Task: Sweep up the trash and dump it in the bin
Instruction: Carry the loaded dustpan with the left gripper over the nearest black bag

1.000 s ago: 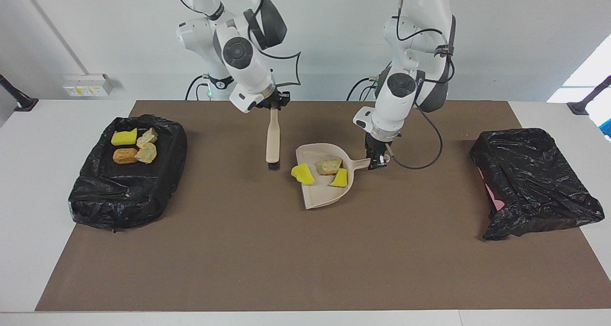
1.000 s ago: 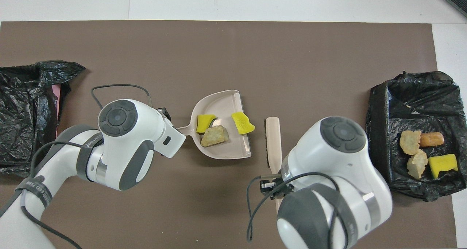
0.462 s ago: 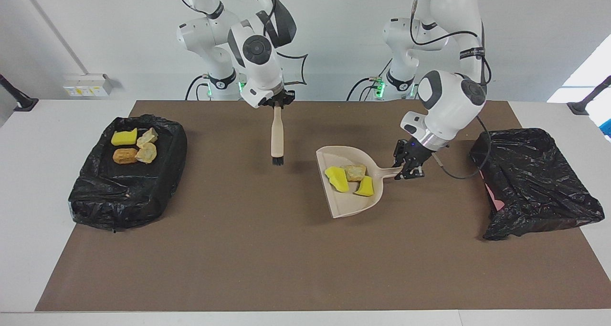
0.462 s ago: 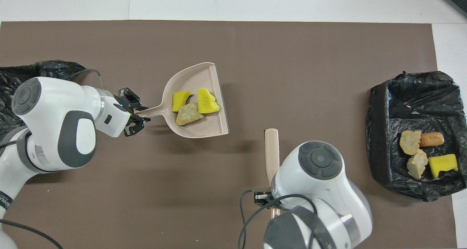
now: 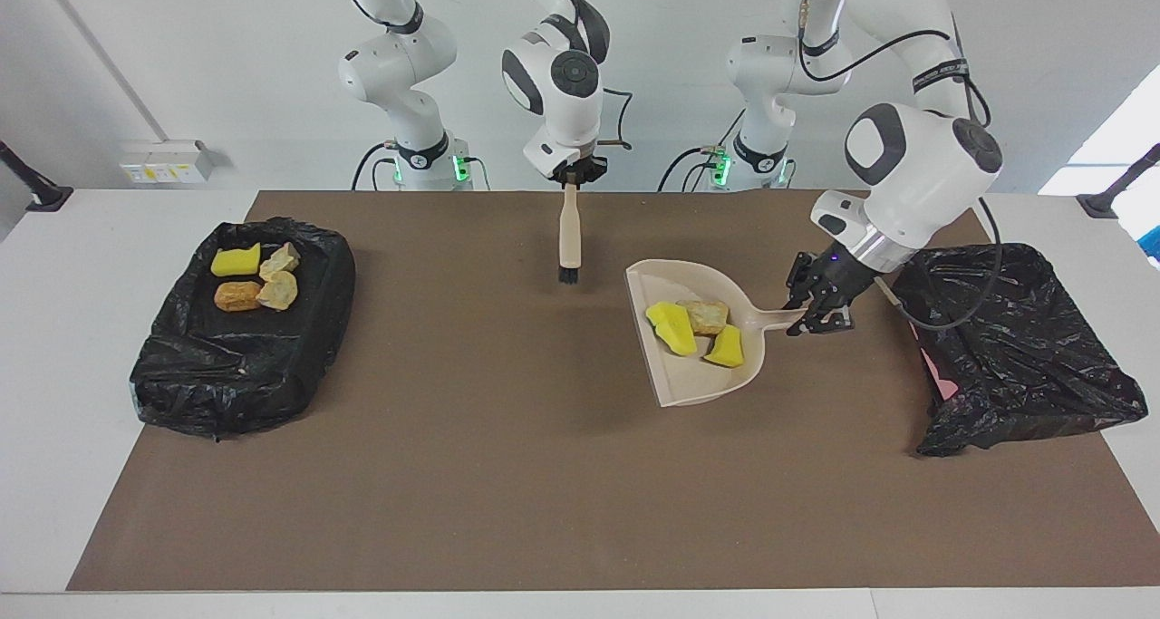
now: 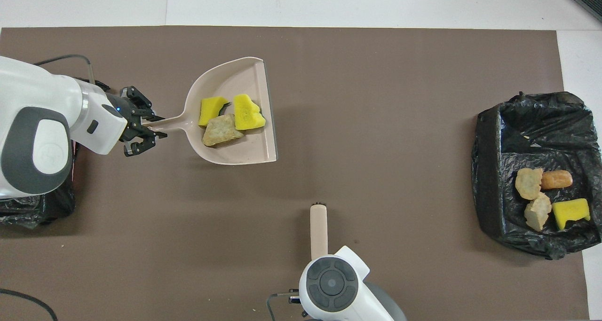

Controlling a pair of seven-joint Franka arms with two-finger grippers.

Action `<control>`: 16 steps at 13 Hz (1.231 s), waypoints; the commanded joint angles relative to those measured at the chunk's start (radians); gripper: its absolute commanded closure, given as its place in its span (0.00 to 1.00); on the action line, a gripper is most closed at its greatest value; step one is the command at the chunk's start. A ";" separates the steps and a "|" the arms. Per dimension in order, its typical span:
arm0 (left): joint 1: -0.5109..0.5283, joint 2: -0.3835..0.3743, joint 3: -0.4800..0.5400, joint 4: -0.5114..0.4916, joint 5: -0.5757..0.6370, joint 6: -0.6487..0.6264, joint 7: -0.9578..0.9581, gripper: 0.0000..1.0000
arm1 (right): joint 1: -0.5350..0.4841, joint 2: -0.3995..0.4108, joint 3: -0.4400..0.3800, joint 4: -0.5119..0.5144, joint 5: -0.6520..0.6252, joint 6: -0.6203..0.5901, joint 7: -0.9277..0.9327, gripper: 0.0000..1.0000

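The left end effector (image 5: pixel 820 315), pinching the dustpan (image 5: pixel 702 356) handle, has carried the three scraps (image 5: pixel 693 326) toward the bin (image 5: pixel 1015 347) at its end of the surface, so dumping looks near. The right end effector (image 5: pixel 570 177), clamped on the brush (image 5: pixel 568 243), has drawn back.

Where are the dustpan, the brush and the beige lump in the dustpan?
dustpan (image 5: pixel 702 379), facing view, bare floor of the pan
brush (image 5: pixel 569 234), facing view, middle of its handle
beige lump (image 6: pixel 220 130), overhead view, its top face
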 commanded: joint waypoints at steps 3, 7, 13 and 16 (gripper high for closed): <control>0.057 0.030 0.000 0.169 0.090 -0.177 0.010 1.00 | 0.038 0.029 -0.003 -0.073 0.001 0.148 -0.018 1.00; 0.212 0.031 0.000 0.191 0.138 -0.216 0.106 1.00 | 0.021 0.030 -0.005 -0.096 0.001 0.162 -0.079 0.66; 0.455 0.028 0.002 0.186 0.270 -0.182 0.253 1.00 | -0.058 0.053 -0.009 0.031 -0.017 0.140 -0.126 0.00; 0.548 0.026 0.008 0.188 0.357 -0.139 0.388 1.00 | -0.167 0.058 -0.011 0.115 -0.046 0.140 -0.146 0.00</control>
